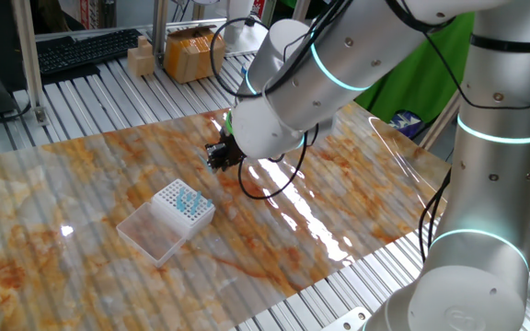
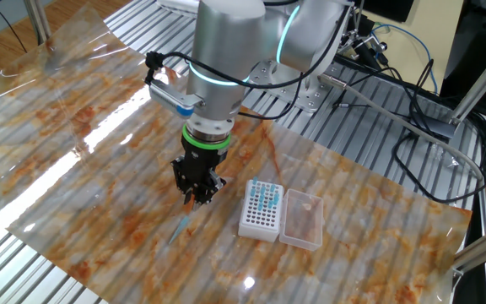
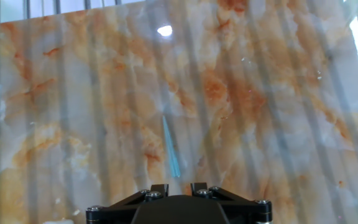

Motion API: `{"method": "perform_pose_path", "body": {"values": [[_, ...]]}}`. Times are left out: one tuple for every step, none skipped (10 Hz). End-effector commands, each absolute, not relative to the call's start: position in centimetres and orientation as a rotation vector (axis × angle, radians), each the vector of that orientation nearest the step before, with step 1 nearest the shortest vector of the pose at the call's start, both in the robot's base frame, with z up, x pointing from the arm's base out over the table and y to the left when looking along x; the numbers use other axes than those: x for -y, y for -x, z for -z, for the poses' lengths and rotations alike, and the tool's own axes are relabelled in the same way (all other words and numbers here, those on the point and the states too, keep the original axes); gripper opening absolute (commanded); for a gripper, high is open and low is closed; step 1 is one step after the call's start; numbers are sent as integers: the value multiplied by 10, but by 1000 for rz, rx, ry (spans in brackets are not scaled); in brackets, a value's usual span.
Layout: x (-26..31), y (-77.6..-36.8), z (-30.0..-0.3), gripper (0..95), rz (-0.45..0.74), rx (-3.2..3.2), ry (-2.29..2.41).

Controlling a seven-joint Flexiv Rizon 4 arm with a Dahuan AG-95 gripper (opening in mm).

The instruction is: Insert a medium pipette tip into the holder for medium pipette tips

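Gripper (image 1: 219, 154) first, from one fixed view: my small black two-finger hand hangs low over the marbled orange-and-white sheet (image 1: 357, 184) that covers the table, and from this side I cannot tell how the jaws stand or whether anything lies between them. Lower left of it sits the small rectangular holder with its white gridded top and cluster of light-blue tips (image 1: 183, 204), its clear plastic lid (image 1: 150, 234) folded open alongside.

Seen from the other fixed view, my gripper (image 2: 197, 196) points steeply down, fingertips close over the sheet. Just below them lies the thin, tapered, pale-blue medium pipette tip (image 2: 181, 226), flat on the marbled surface and free of my fingers as far as this angle shows. The holder (image 2: 261, 210) stands well clear of it to the side, near my hand, with the lid (image 2: 302, 218) open beyond.

From the hand view, the pipette tip (image 3: 170, 149) lies lengthwise straight ahead of my fingers, whose black ends (image 3: 176, 188) show a narrow gap with nothing in it (narrowly parted, gripping nothing).

My reading of progress: I am lined up over the tip, but it is not yet picked up. Grasping it, carrying it across to the holder and seating it in a free hole all remain.
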State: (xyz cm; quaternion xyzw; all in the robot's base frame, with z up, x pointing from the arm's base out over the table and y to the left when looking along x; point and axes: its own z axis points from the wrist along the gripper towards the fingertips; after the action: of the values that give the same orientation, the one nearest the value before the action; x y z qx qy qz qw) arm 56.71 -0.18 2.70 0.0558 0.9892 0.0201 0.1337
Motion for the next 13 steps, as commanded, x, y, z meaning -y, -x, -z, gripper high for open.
{"method": "perform_pose_path", "body": {"values": [[2,-569,-24,190,-55,-2867,-169],[2,-569,-24,190,-60,-2866,-190],[2,-569,-24,190,-63,-2865,-205],[2,-569,-24,190,-66,-2868,-218],[2,-569,-24,190,-70,-2869,-220],[2,-569,-24,190,-72,-2869,-222],[2,-569,-24,190,-70,-2869,-223],[2,-569,-24,190,-70,-2869,-220],[2,-569,-24,190,-70,-2868,-208],[2,-569,-24,190,-67,-2861,-201],[2,-569,-24,190,-67,-2858,-197],[2,-569,-24,190,-67,-2857,-197],[2,-569,-24,190,-67,-2855,-194]]}}
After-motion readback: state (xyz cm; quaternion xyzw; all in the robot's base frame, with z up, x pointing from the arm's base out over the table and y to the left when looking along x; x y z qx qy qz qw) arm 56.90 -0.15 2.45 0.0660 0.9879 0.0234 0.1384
